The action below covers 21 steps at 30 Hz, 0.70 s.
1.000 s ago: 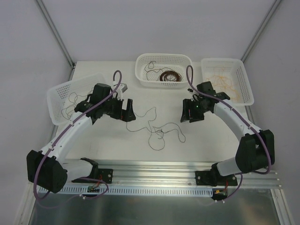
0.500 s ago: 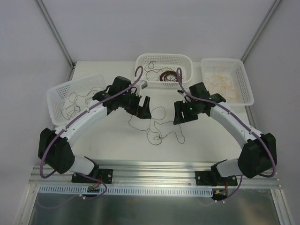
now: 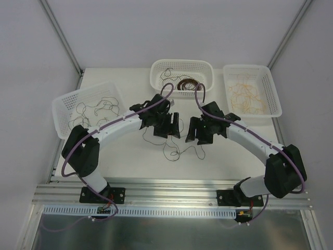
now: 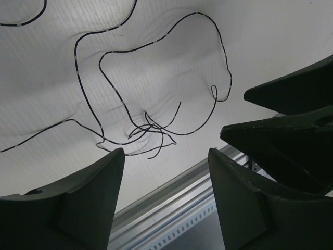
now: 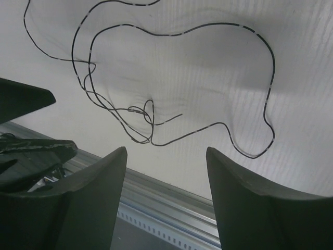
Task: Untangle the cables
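1. Top external view: we see the tangled cables (image 3: 179, 150) lying on the white table (image 3: 130, 156), just in front of both grippers.
2. Our left gripper (image 3: 171, 126) hangs over the tangle, jaws parted, gripping nothing. The left wrist view shows the strands crossing on the table below the gap.
3. Our right gripper (image 3: 193, 130), close beside the left, also stands open and empty.
4. Behind sit the left basket (image 3: 58, 112), the centre basket (image 3: 155, 78) and the right basket (image 3: 274, 96), each holding loose strands.
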Each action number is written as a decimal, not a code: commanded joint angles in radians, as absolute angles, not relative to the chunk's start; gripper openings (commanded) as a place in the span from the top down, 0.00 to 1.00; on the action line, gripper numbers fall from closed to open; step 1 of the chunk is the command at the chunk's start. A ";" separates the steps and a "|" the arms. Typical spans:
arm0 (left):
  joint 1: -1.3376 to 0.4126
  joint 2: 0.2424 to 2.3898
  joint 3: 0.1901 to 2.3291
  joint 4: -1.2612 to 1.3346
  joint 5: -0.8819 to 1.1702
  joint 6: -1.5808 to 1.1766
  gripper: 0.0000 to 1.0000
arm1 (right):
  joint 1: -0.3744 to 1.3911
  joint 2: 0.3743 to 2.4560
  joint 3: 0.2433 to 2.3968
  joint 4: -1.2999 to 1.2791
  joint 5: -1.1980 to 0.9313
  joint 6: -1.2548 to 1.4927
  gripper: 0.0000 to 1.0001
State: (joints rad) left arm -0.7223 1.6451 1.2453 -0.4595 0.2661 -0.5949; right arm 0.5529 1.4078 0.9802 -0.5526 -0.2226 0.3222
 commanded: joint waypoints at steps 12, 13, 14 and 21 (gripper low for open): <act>-0.769 1.719 1.243 -0.437 0.187 -0.853 0.44 | 0.627 1.388 0.882 -0.411 -0.129 0.751 0.40; -0.772 1.724 1.243 -0.436 0.189 -0.851 0.44 | 0.632 1.393 0.876 -0.408 -0.130 0.761 0.40; -0.775 1.727 1.238 -0.436 0.192 -0.856 0.44 | 0.637 1.400 0.874 -0.402 -0.132 0.765 0.40; -0.785 1.778 1.232 -0.428 0.209 -0.859 0.46 | 0.644 1.420 0.847 -0.376 -0.126 0.799 0.43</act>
